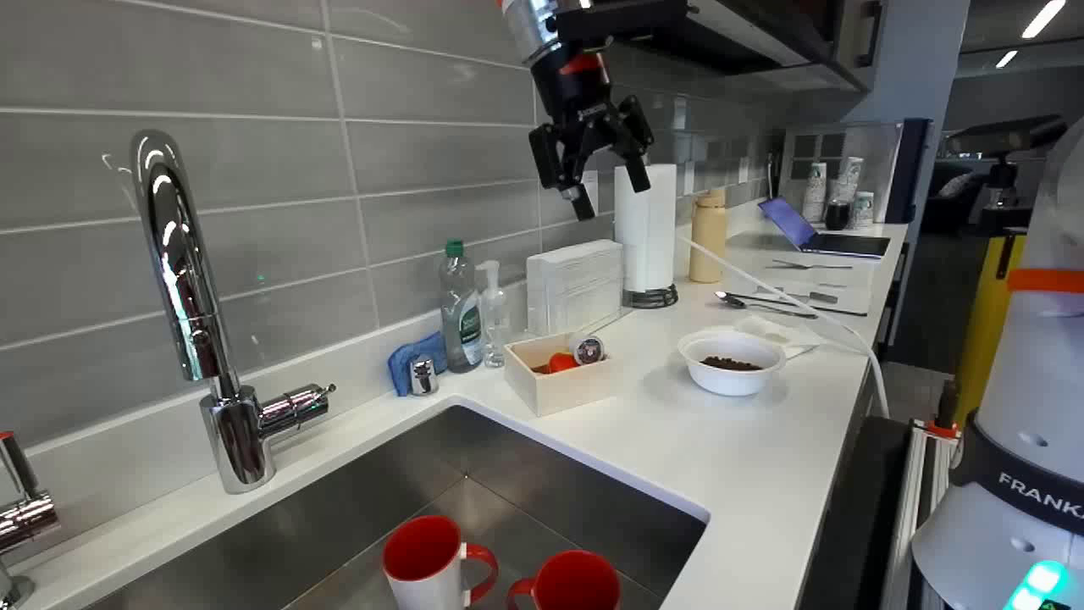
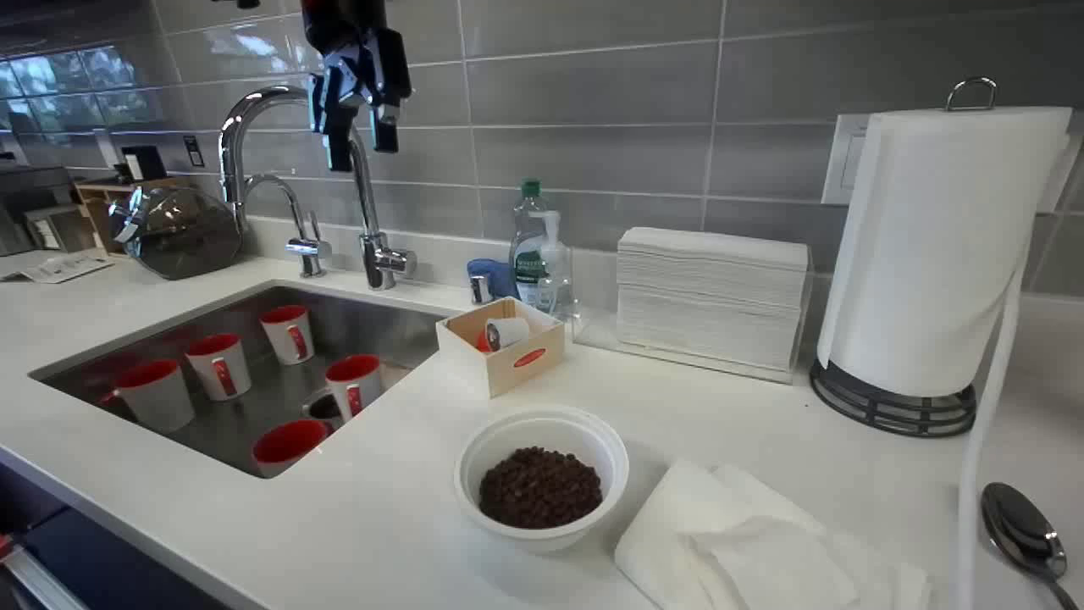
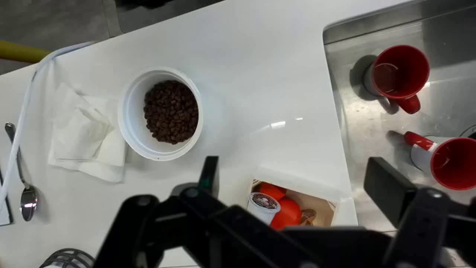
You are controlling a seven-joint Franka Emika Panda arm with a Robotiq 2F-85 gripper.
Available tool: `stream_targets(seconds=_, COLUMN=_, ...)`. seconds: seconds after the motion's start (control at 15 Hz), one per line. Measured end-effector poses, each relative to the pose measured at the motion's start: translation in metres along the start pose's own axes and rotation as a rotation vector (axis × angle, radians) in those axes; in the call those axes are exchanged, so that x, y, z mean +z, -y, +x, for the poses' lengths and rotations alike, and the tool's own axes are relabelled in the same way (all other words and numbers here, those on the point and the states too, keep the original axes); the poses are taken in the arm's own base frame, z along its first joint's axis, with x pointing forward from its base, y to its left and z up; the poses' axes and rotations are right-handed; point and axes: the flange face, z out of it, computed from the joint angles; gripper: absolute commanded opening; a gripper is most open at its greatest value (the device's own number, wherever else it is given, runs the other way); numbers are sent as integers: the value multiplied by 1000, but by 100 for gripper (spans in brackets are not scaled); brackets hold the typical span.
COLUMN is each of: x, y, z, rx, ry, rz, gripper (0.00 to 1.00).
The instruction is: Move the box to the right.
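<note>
While the hand [image 1: 610, 193] hangs well above the desk [image 1: 720, 440], fingers [image 3: 388, 191] spread wide w/ nothing held btwn them, the box [image 1: 574, 390] sits beneath it, approx. inside the gap as the wrist view has it. So what comes next is prob. mostly straight down. The main box wall [image 3: 303, 186] showing there runs roughly finger to finger, slightly skewed; the hand itself hides the opposite part, so the long axis can't be confirmed. If it's that way, a turn of the hand, or a pinch on a single wall, is prob. needed, since box vs. gap looks tight. One arm [image 1: 1037, 364] only, so no q. of which is nearer. Beyond one finger lies the bowl [image 3: 130, 111]; past the other is the sink [image 3: 364, 137] w/ mugs [image 3: 399, 72]. Moving right prob. means away from the sink.
</note>
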Motion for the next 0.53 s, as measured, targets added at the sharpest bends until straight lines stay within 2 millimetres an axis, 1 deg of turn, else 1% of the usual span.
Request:
stream_targets(seconds=0.27, x=1, y=1, z=0, rx=-11, ry=2, rz=1, gripper=100)
stream_targets(seconds=0.4, x=6, y=6, z=3, rx=-72, ry=11, rz=-12, gripper=100)
stream_targets(seconds=0.53, x=17, y=13, z=10, rx=-174, ry=34, rz=-35, gripper=100)
